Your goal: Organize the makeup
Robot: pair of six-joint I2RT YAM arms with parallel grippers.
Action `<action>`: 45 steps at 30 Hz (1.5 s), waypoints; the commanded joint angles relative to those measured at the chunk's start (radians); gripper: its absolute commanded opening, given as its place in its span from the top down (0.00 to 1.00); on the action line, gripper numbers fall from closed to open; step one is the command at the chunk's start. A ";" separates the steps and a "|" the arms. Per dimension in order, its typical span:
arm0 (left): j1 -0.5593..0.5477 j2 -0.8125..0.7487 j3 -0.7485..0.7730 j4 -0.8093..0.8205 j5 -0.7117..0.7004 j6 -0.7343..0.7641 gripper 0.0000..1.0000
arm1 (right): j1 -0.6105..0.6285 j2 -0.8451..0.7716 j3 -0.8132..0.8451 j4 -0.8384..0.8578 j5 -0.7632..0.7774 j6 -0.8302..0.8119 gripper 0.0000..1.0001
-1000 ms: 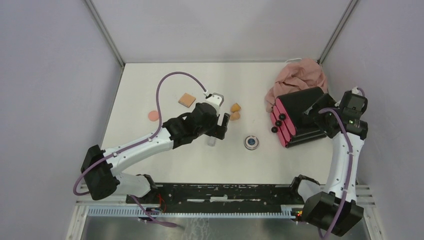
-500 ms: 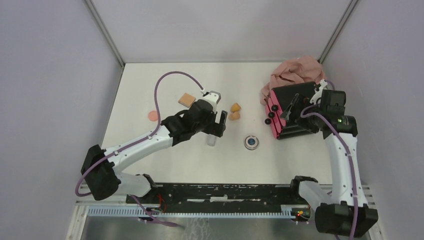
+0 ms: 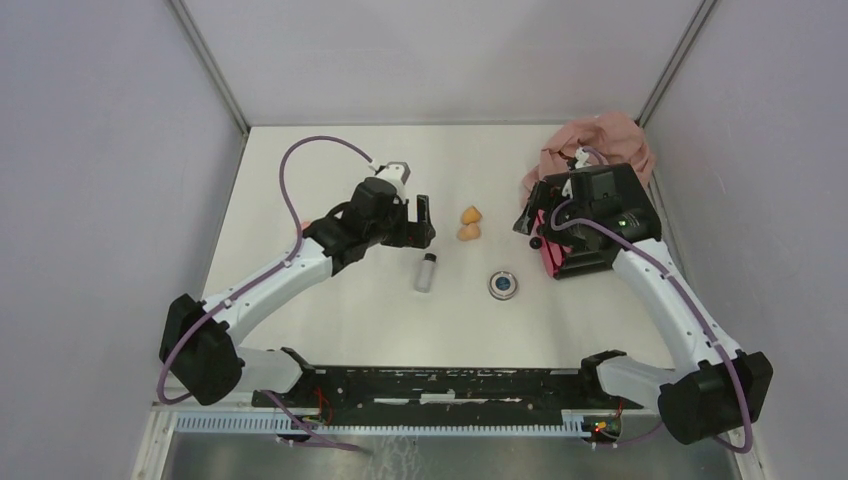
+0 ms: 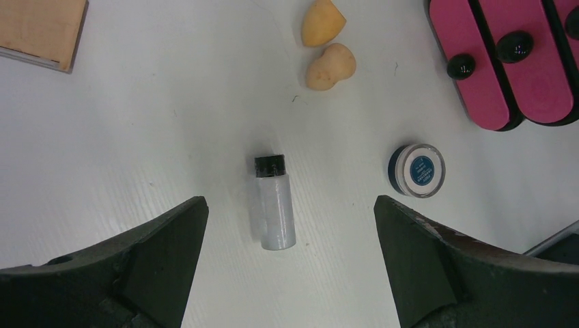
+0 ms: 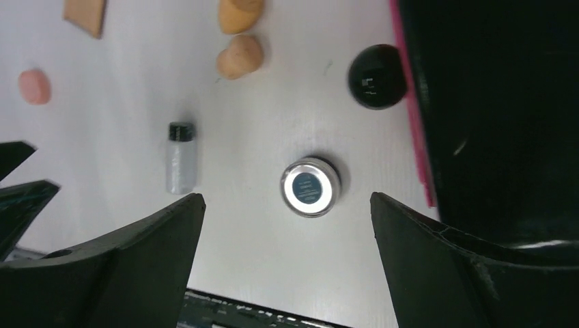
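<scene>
My left claw hung spread wide, gripping nothing, above the clear black-capped vial. The vial lay on its side on the white table, cap toward the far edge. Two orange sponges sat close together beyond it, the silver compact lay to its right, and the tan pad was far left. My right claw, likewise wide and empty, hovered by the black box with magenta drawers.

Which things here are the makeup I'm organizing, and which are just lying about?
Makeup: orange sponges, black-capped vial, silver compact, tan pad, salmon puff.
Lying about: pinkish cloth.
Organizer: black box with magenta drawers.
</scene>
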 commanded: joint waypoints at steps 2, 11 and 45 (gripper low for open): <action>0.016 -0.040 0.012 0.022 0.008 -0.045 0.01 | 0.001 -0.031 0.024 -0.086 0.332 -0.033 0.01; 0.015 -0.097 -0.083 0.128 0.037 -0.018 0.01 | 0.001 -0.217 0.005 -0.288 0.497 -0.035 0.01; -0.279 0.684 0.634 0.357 0.423 0.387 0.16 | -0.509 -0.078 0.348 -0.342 0.187 0.068 0.01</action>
